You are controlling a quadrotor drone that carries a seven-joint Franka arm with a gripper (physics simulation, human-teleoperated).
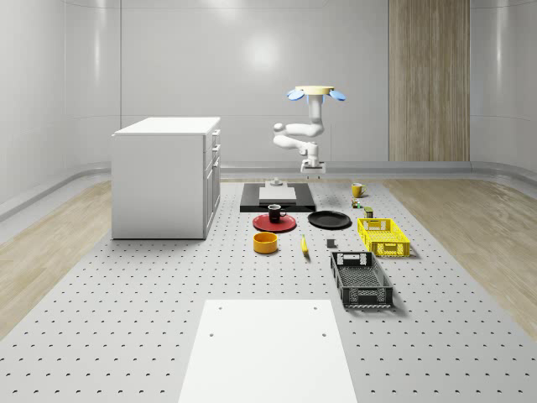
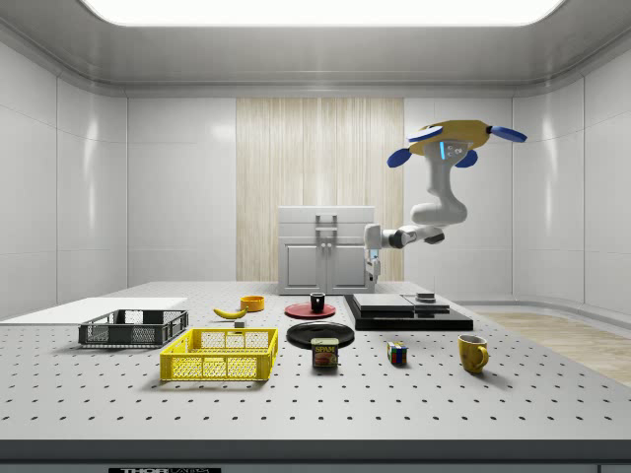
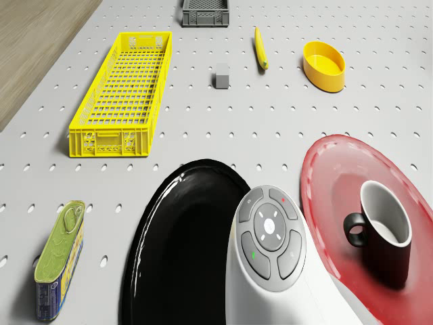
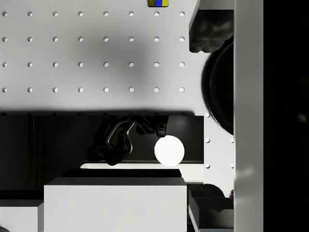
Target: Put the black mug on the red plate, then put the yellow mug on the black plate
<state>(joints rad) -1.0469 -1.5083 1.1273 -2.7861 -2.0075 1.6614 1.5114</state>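
High above the back of the perforated table (image 1: pixel 126 336), the drone (image 1: pixel 315 92) hovers with its arm folded down, and the gripper (image 1: pixel 313 170) hangs in the air over the black base slab (image 1: pixel 277 200), at about 1 o'clock from the red plate (image 1: pixel 273 222) in the whole-scene view. Whether the fingers are apart or together I cannot tell.

The black mug (image 1: pixel 275 213) already stands upright on the red plate; the drone view shows its white inside and its handle turned toward the black plate (image 3: pixel 183 250) (a detail too small to read in the whole-scene view). The black plate lies bare just beside the red one, at its 3 o'clock in the whole-scene view.

The yellow mug (image 1: pixel 358 190) sits on the table well apart from both plates, at roughly 1 o'clock from the black plate in the whole-scene view; the side view puts it nearest its camera, upright, at 3 o'clock from the Rubik's cube (image 2: pixel 396 354).

That side view also shows the Spam can (image 2: pixel 324 353) in front of the black plate, by the yellow crate (image 2: pixel 222 355). The drone view adds a banana (image 3: pixel 260 48) and a yellow bowl (image 3: pixel 324 66).
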